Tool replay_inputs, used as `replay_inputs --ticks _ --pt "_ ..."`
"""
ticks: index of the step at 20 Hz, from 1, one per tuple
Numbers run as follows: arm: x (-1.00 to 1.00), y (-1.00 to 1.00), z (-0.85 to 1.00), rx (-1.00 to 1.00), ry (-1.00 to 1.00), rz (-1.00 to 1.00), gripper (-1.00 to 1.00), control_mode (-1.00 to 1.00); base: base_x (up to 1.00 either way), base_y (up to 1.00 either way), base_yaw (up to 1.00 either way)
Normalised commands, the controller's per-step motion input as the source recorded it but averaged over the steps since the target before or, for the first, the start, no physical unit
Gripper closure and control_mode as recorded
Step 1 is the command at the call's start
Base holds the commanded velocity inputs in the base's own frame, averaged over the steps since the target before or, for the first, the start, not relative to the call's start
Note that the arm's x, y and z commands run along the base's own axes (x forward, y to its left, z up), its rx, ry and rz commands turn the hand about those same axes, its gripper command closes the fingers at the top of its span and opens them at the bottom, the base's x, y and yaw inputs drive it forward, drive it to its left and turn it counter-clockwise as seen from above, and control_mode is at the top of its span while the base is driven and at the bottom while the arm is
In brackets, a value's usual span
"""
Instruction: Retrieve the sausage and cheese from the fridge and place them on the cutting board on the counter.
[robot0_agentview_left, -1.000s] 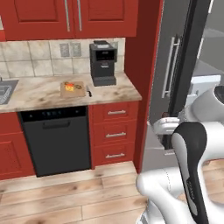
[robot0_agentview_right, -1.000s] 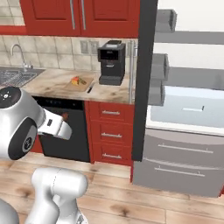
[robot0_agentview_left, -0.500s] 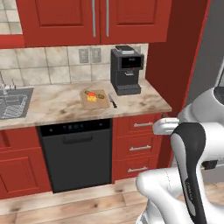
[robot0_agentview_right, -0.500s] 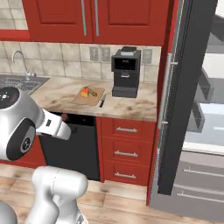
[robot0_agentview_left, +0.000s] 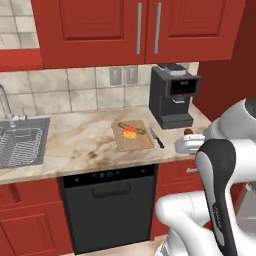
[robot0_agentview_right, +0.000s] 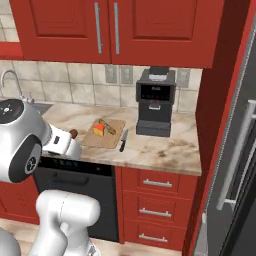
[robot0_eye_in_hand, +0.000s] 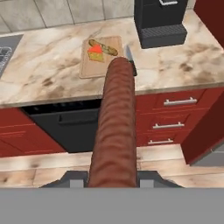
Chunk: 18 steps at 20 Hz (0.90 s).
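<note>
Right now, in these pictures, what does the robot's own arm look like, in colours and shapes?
The arm is made of thick, rounded white segments with a glossy shell. A dark grey, almost black joint section sits between the white parts, shaped like a long rounded band. In the right base view a big white ball-like joint carries a dark round cap. The hand section near the jaws is a small white block. No cables are visible, but there are small markings on the dark band and the cap.

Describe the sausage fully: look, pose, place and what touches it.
The sausage is a dark reddish-brown, glossy cylinder with a rounded far end. In the hand view it runs lengthwise out from between the gripper's fingers, which are shut on its near end, pointing toward the cutting board. It hangs in the air in front of the counter, touching nothing else. In the left base view its tip pokes past the white hand.
</note>
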Motion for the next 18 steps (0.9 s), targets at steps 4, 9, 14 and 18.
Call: replay_inputs --ticks 4,9,14,18 --pt "0.00 0.00 0.00 0.00 0.00 0.00 1.00 1.00 0.84 0.54 0.00" --pt "0.00 0.00 0.00 0.00 0.00 0.00 1.00 1.00 0.62 0.35 0.00" --pt "0.00 0.00 0.00 0.00 0.00 0.00 1.00 1.00 0.09 0.04 0.00" --pt "0.00 0.00 0.00 0.00 0.00 0.00 1.00 1.00 0.00 0.00 0.00"
